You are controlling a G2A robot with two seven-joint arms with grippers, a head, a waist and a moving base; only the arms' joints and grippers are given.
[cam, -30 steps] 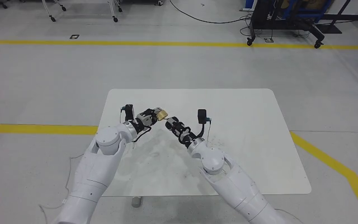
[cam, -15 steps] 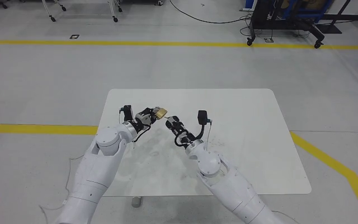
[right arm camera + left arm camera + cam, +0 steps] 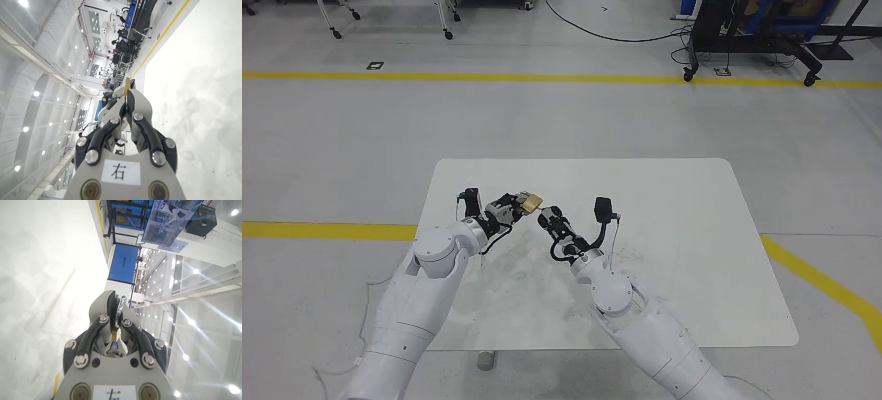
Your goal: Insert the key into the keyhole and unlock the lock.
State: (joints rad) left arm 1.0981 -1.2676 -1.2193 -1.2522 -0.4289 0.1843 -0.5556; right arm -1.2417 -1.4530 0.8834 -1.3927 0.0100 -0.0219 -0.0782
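Two arms meet above the far-left part of the white desk [image 3: 692, 260], their tips almost touching.

(a) The left hand [image 3: 510, 209] is clamped on the brass lock [image 3: 530, 203]. The lock is held clear of the desk surface and juts out past the fingertips toward the other arm. In the left wrist view the lock sits edge-on between the two dark pads, with its brass body close to the palm.

(b) The right hand [image 3: 545, 217] is pressed together on the key [image 3: 125, 103], a thin silver blade seen edge-on between the ribbed pads in the right wrist view. The key points straight at the lock, which shows just beyond the fingertips with the left hand behind it.

(c) The key's tip and the lock's near face appear to meet. From these views I cannot tell whether the blade has entered the keyhole.

(d) Both things hang in the air between the arms, over the desk's far-left quarter.
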